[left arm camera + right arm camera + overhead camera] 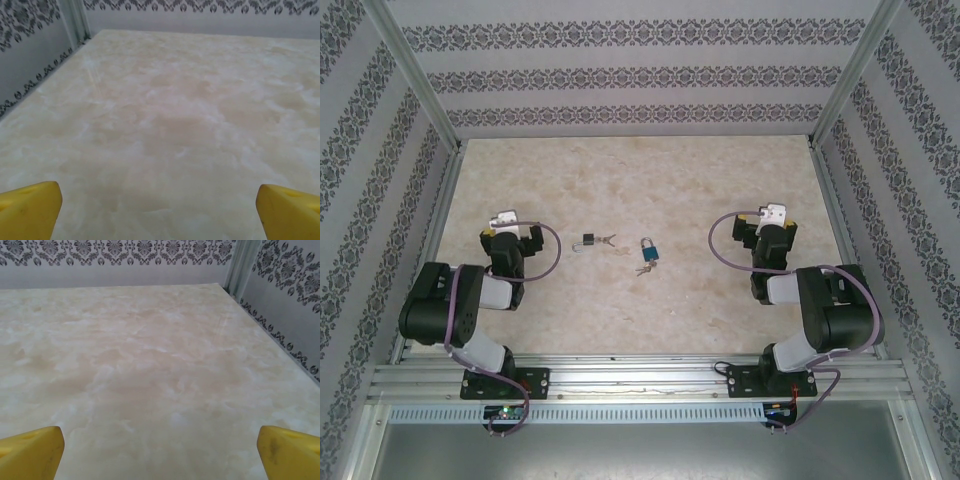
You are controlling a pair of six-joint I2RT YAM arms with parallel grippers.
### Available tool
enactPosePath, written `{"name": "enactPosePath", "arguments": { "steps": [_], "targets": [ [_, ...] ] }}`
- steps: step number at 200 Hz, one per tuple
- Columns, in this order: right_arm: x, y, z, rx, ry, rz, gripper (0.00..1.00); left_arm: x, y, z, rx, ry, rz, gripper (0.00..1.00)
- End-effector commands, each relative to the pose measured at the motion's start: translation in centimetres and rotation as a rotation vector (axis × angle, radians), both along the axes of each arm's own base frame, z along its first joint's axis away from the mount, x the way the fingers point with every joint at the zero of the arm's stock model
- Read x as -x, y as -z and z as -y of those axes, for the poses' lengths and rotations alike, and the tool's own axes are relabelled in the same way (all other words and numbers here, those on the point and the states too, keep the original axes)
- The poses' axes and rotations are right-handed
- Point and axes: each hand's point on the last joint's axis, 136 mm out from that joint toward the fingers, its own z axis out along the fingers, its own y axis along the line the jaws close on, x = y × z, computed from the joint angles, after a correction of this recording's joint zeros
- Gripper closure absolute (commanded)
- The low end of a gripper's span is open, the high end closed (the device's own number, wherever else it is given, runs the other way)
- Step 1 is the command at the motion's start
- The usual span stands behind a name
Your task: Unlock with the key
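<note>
Padlocks, two of them, lie mid-counter in the top view. The blue padlock (648, 248) lies flat with its shackle toward the far wall; it is too small to tell if the shackle is latched. Keys (645, 270) lie just on the near side of the blue padlock, touching it or nearly so. The gap is not resolvable and the key count is unclear. A dark padlock (587, 240) lies just left of the blue padlock, apart from it, its shackle hard to make out. A small key bunch (608, 239) lies between the two locks, against the dark one; can't tell if a key is in the keyhole.

The left hand (510, 232) is well left of the blue padlock and the right hand (767, 228) well right of it. Both are low over the counter (620, 180) and well apart from either lock. Both are released, fingers spread wide, nothing between them. In the top view the fingers show to either side of the white wrist housings.

In the left wrist view the yellow fingers (30, 210) are cut off at the bottom corners, with bare marbled counter ahead. In the right wrist view the yellow finger pair (287, 452) is likewise cropped at the bottom corners.

Purple cables (556, 250) loop off each wrist. Patterned walls (620, 75) stand beyond and to both sides of the blue padlock.
</note>
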Motion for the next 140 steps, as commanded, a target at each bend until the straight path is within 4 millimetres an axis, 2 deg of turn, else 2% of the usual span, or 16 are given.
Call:
{"name": "enactPosePath", "arguments": {
  "steps": [1, 9, 19, 65, 140],
  "targets": [
    [-0.7, -1.2, -0.5, -0.020, -0.018, 0.057, 0.02, -1.2, -0.9, 0.6, 0.007, 0.054, 0.026, 0.01],
    [-0.6, -1.1, -0.7, -0.010, -0.016, 0.050, 0.02, -1.7, -1.3, 1.0, -0.017, 0.066, 0.038, 0.01],
    [-0.6, -1.1, -0.8, -0.009, -0.018, 0.042, 0.02, -1.6, -0.8, 1.1, -0.008, 0.066, -0.009, 0.01],
    [-0.7, -1.4, -1.1, 0.001, -0.029, 0.057, 0.02, -1.8, -1.0, 2.4, -0.015, 0.145, 0.013, 0.01],
    [-0.7, -1.3, -1.1, 0.001, -0.029, 0.056, 0.02, -2.1, -0.9, 2.3, -0.013, 0.146, 0.000, 0.01]
  ]
}}
